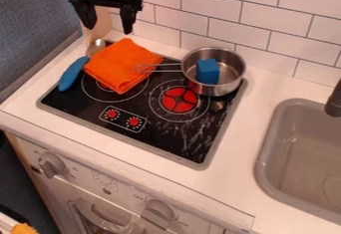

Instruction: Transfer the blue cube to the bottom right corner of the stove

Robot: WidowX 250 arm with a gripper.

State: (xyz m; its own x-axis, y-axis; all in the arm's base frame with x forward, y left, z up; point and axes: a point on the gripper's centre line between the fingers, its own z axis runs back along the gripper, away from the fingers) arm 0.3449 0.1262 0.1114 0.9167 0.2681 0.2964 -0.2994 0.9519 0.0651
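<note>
My gripper (108, 23) hangs at the upper left of the camera view, open, its two fingers apart and pointing down with nothing between them. It is above and behind the orange cloth. The blue cube (208, 71) sits inside a metal pot (235, 84) at the back right of the stove, away from my gripper. The stove (166, 141) has a black top with a light rim, and its bottom right corner is bare apart from whitish marks.
An orange folded cloth (121, 64) lies on the stove's left part, beside a spoon with a blue handle (72, 73). The pot's handle points left toward the cloth. A grey sink (264, 166) with a dark faucet is at right; a tiled wall stands behind.
</note>
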